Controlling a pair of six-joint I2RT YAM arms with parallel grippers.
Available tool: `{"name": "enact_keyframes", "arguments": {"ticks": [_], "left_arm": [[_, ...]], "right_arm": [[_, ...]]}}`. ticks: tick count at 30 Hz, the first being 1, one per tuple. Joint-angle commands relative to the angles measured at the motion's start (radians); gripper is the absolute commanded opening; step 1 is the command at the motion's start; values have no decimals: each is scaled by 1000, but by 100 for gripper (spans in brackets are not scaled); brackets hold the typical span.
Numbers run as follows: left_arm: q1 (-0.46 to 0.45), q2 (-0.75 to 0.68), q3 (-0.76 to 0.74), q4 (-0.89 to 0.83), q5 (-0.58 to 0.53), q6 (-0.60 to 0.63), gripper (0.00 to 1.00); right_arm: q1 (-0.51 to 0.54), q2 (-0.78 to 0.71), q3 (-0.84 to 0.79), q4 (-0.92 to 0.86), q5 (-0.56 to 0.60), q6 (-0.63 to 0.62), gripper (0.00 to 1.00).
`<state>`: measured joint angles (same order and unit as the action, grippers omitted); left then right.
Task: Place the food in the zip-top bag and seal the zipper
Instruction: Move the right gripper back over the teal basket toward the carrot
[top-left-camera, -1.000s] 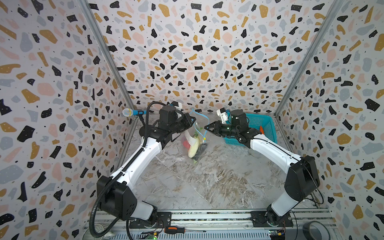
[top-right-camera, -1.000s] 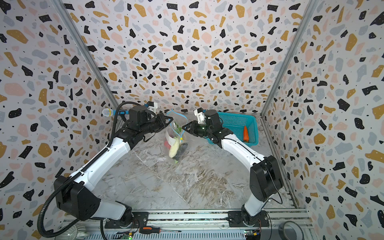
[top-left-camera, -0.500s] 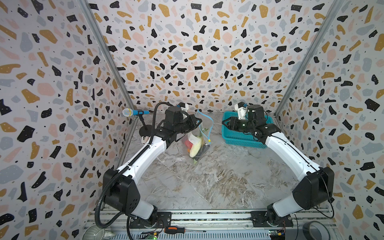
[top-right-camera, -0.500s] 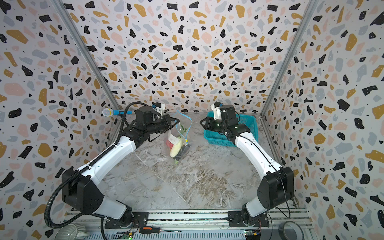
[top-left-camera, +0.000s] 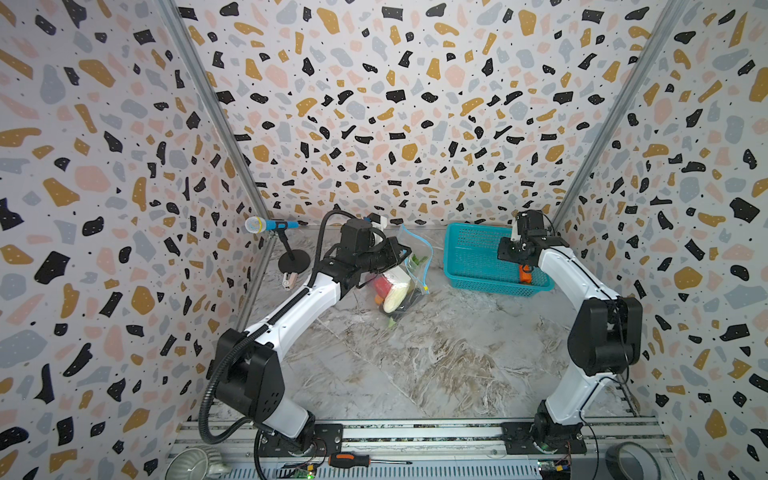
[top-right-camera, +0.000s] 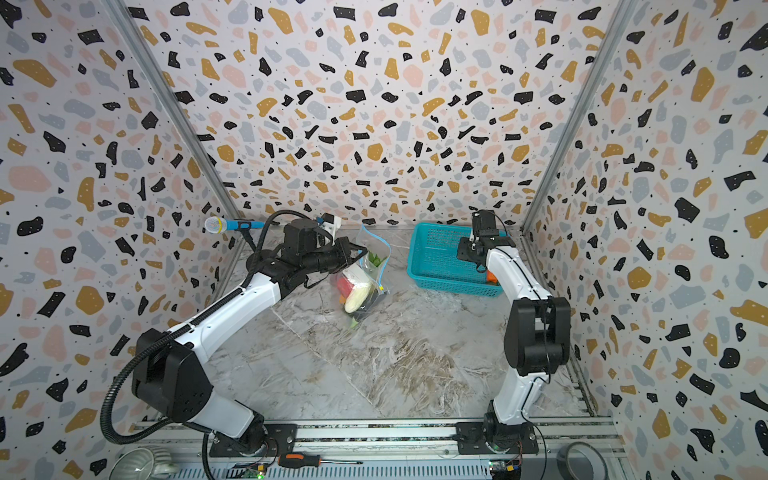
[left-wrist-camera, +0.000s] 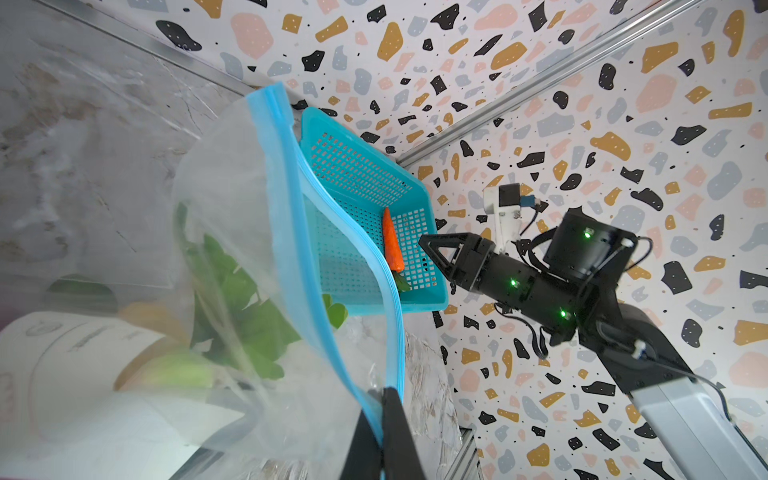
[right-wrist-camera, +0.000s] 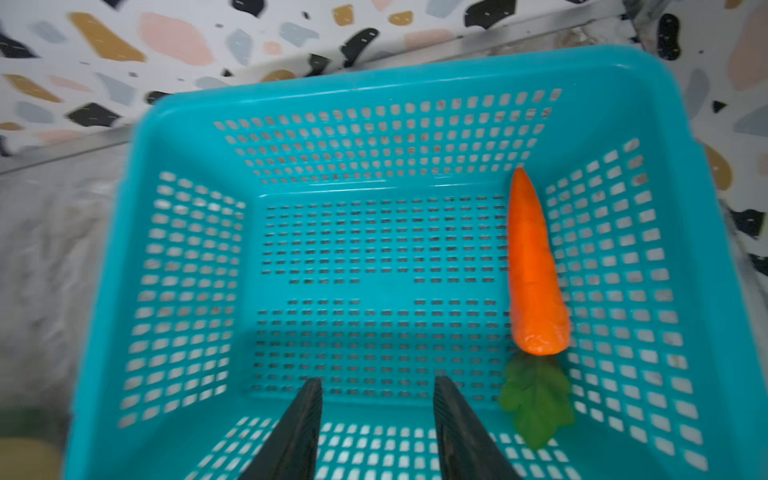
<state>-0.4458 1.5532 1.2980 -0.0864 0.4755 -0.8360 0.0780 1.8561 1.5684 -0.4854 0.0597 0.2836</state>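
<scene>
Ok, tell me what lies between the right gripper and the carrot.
Only bare floor of the teal basket, seen in the right wrist view: right gripper open, carrot untouched.

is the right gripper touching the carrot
Apart. In the right wrist view the right gripper, jaws open, has bare basket mesh between it and the carrot.

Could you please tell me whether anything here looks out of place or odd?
One carrot lies alone in the teal basket, apart from the other food in the zip-top bag, which the left pincer holds up by its zipper edge. The open right pincer hovers over the basket.
</scene>
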Motion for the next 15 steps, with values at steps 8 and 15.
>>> {"name": "enact_keyframes", "arguments": {"ticks": [8,15], "left_arm": [[-7,7,-23,32,22,15,0],[-12,10,-31,37,24,12,0]], "right_arm": [[-38,210,152,-128,255,-77,47],[-71,247,147,-106,312,-92,47]]}}
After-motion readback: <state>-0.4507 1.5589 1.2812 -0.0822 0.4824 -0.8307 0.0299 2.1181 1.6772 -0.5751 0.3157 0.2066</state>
